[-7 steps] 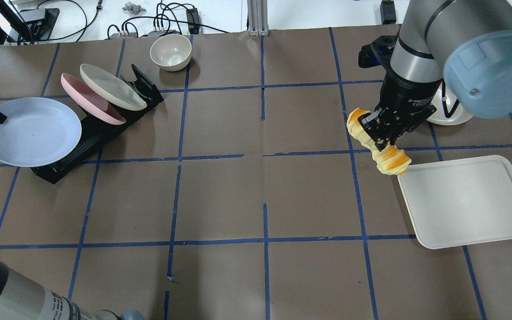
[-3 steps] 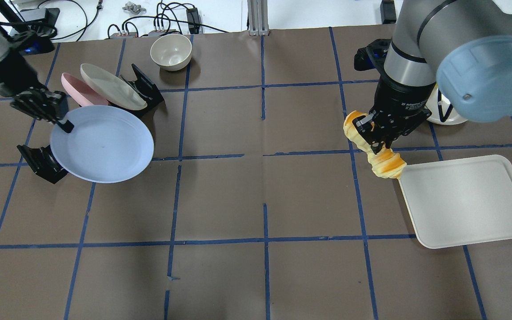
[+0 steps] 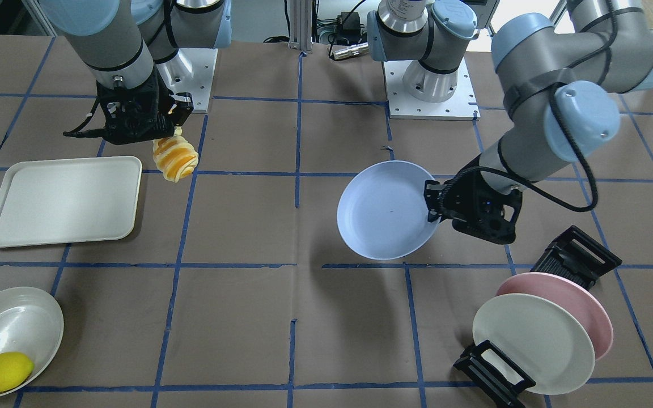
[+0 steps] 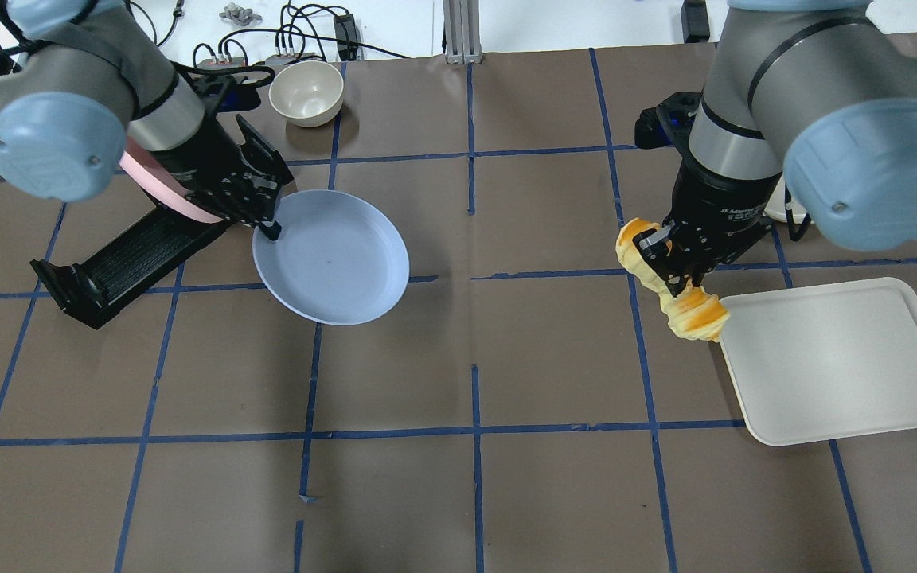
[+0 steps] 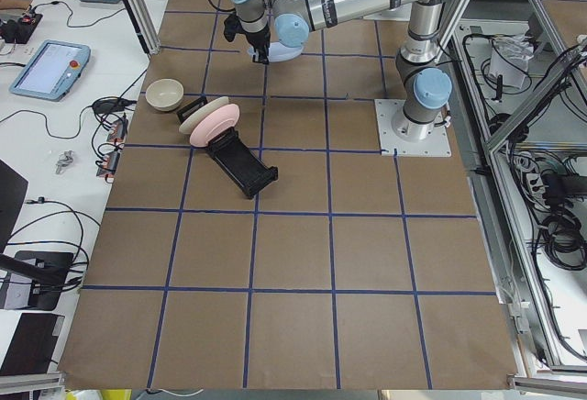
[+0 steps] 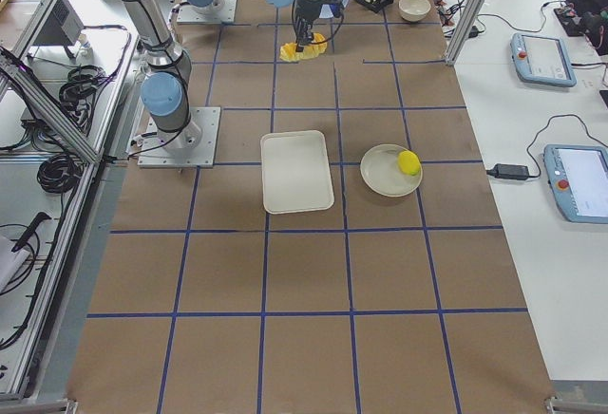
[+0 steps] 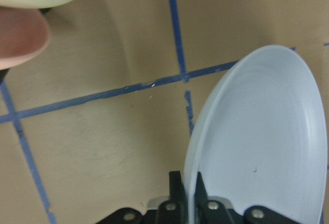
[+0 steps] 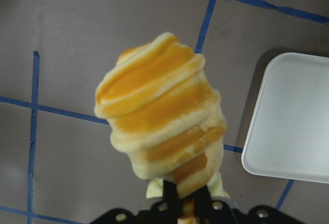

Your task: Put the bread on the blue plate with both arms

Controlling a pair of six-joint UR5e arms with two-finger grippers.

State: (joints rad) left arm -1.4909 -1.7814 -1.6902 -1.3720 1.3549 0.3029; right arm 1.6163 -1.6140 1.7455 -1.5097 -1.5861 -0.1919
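Note:
My left gripper (image 4: 269, 229) is shut on the rim of the blue plate (image 4: 335, 259) and holds it above the table, left of centre. The plate also shows in the front-facing view (image 3: 383, 209) and the left wrist view (image 7: 262, 147), with the left gripper (image 3: 433, 208) at its edge. My right gripper (image 4: 680, 274) is shut on the bread (image 4: 689, 312), an orange and cream spiral roll held in the air beside the tray's corner. The bread fills the right wrist view (image 8: 162, 113) and hangs below the right gripper (image 3: 170, 133) in the front-facing view (image 3: 175, 160).
A white tray (image 4: 837, 358) lies at the right. A black dish rack (image 4: 140, 255) holds a pink plate (image 3: 581, 300) and a cream plate (image 3: 530, 343). A cream bowl (image 4: 306, 92) stands at the back. A lemon (image 3: 2, 372) lies in a white dish (image 3: 12, 323).
My left arm has carried the blue plate to the right, from beside the rack toward the table's middle. My right gripper with the bread has shifted slightly forward.

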